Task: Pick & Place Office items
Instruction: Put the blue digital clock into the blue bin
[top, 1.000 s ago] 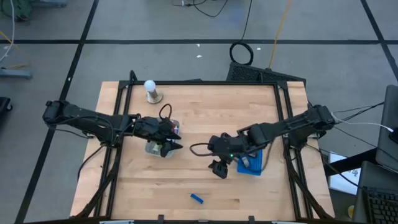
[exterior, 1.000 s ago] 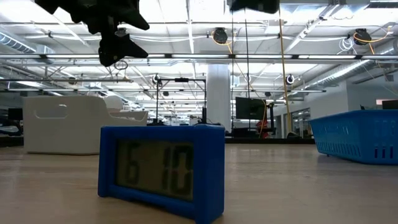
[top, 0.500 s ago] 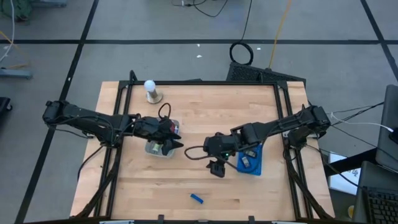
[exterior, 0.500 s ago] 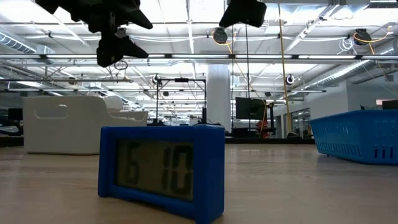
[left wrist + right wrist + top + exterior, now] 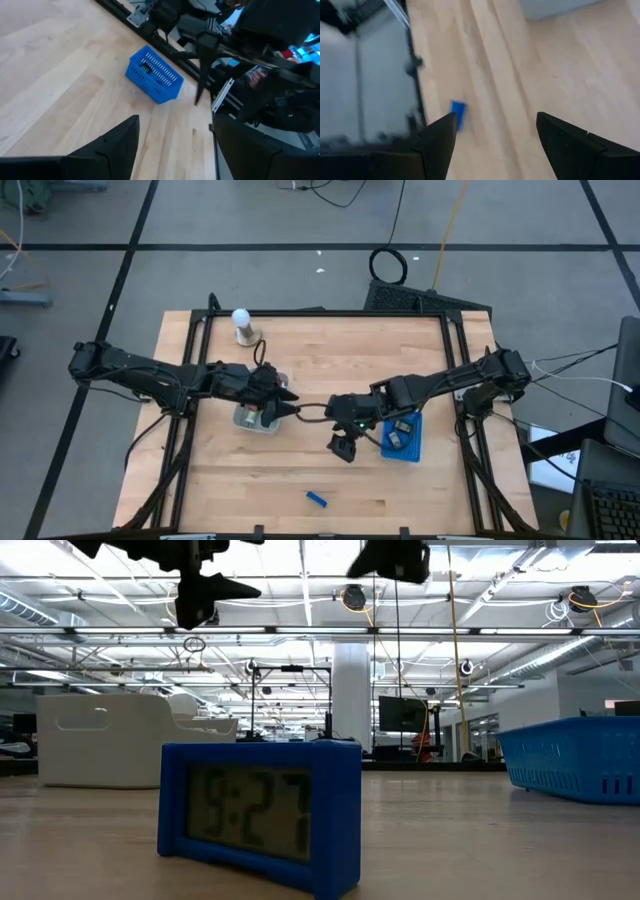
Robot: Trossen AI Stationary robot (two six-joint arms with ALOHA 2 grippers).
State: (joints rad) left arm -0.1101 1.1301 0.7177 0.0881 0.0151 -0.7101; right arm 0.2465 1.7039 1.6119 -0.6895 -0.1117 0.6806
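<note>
Landmark: blue basket (image 5: 403, 437) on the table (image 5: 330, 360).

Right gripper (image 5: 341, 448) hangs above the wood just beside the basket, on the side toward the table's middle; jaws apart, nothing between them. Its wrist camera faces a small blue clock (image 5: 457, 114), so probably lining up on it.

The clock (image 5: 316, 499) lies alone near the front edge, well apart from the basket.

Left gripper (image 5: 283, 409) sits farther from the basket, over a grey tray (image 5: 254, 420); jaws apart, empty. Likely waiting after a drop.
</note>
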